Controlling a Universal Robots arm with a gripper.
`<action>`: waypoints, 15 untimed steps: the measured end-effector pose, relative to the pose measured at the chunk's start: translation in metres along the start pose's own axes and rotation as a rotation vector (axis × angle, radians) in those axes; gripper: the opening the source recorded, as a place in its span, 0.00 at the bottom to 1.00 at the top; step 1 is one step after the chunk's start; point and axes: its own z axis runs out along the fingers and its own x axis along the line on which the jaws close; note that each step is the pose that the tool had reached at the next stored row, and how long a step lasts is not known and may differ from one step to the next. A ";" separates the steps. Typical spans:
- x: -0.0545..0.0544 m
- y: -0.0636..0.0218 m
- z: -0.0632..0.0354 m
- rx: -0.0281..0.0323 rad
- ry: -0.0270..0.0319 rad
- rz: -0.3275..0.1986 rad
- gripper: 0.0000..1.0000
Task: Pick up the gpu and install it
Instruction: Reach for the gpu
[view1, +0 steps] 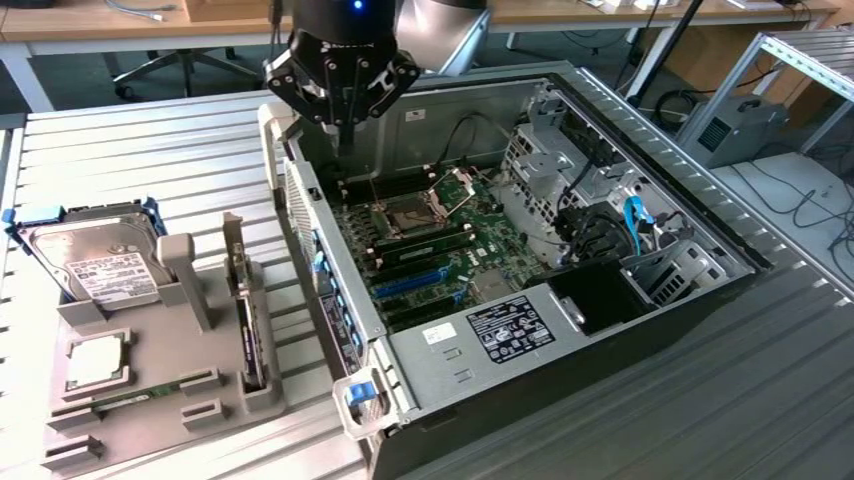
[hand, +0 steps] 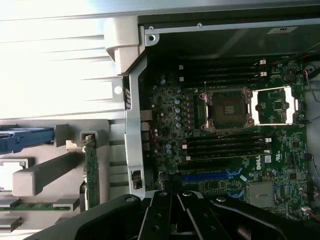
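Green gpu (hand: 91, 172) edge in wrist view; exterior view shows hard drive (view1: 94, 265).

Case (view1: 441, 375) bare metal; tray (view1: 147, 420) matt grey, probably plastic; hard drive (view1: 80, 245) shiny metal.

Ribbed grey table (view1: 134, 160), open computer case (view1: 534, 410) lying on its side, grey parts rack (view1: 154, 430) just beside it, towards the exterior view's left.
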 end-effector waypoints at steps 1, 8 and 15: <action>0.001 0.0000 0.0000 0.0000 0.0000 0.000 0.11; 0.003 -0.0002 -0.0001 0.0000 0.0000 0.000 0.11; 0.005 -0.0004 -0.0001 0.0000 0.0000 0.000 0.11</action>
